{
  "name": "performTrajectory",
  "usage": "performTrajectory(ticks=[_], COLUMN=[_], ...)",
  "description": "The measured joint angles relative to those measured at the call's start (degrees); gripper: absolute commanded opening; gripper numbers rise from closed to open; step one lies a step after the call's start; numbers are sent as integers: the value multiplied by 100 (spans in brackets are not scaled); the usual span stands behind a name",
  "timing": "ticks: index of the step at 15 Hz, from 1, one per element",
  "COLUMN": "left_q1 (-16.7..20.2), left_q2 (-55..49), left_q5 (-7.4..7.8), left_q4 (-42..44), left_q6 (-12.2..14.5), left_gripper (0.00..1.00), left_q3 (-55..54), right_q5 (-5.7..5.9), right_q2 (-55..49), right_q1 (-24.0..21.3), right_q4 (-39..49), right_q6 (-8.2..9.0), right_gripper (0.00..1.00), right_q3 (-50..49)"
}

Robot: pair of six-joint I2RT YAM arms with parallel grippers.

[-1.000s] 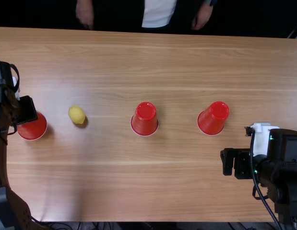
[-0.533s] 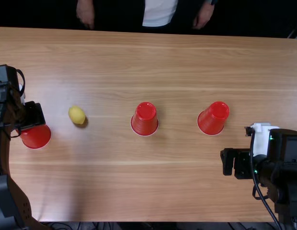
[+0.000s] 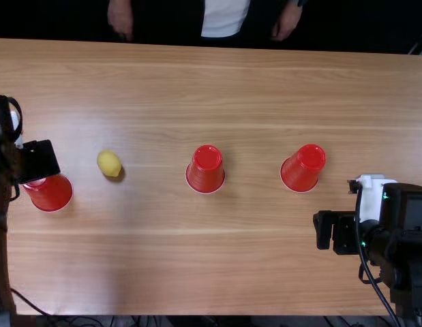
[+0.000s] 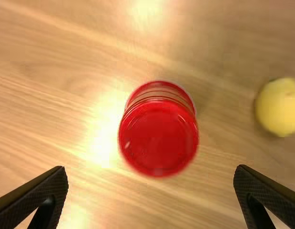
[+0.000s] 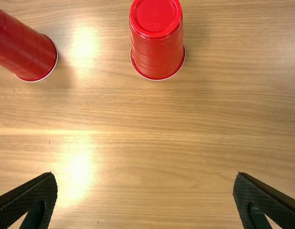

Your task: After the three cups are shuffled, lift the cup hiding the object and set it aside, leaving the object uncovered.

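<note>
At the far left edge of the top view I am hovering my left pincer [image 3: 37, 163] over the left cup [image 3: 48, 193]. I am opening it wide. In my wrist view a fingertip is showing at each lower corner, with the cup centred between them and neither one touching it. The cup is standing mouth-down on the table [image 3: 211, 88], and I judge it is standing on its own, which is why I am gripping nothing.

Just right of it, a little apart, the lemon [image 3: 109, 163] is lying bare on the wood. Nothing is covering it, so the cup at the edge looks like the one set aside to leave it in the open.

Toward the middle of the frame, the middle cup [image 3: 206, 169] is sitting mouth-down, and the right cup [image 3: 303, 167] is doing the same well to its right. Neither needs lifting, since the hidden thing is already showing.

At the lower right, I am hovering my right pincer [image 3: 324, 231] near the table's near edge. It is also spread wide and holding nothing, well apart from both cups, and I judge it is staying clear because the job belongs to my left side.
</note>
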Motion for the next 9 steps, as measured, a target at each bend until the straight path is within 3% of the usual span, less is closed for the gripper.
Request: performTrajectory(ticks=[3, 9], left_q1=[-44, -804], left_q2=[-905, -3230], left_q5=[9, 35], left_q4=[-15, -13], left_q6=[-2, -4], left_gripper=[100, 100], left_q3=[0, -1370], right_q5=[0, -9], right_q2=[-146, -710], right_q1=[0, 0], right_q4=[2, -11], right_q6=[2, 0], right_gripper=[100, 100], right_q3=[0, 0])
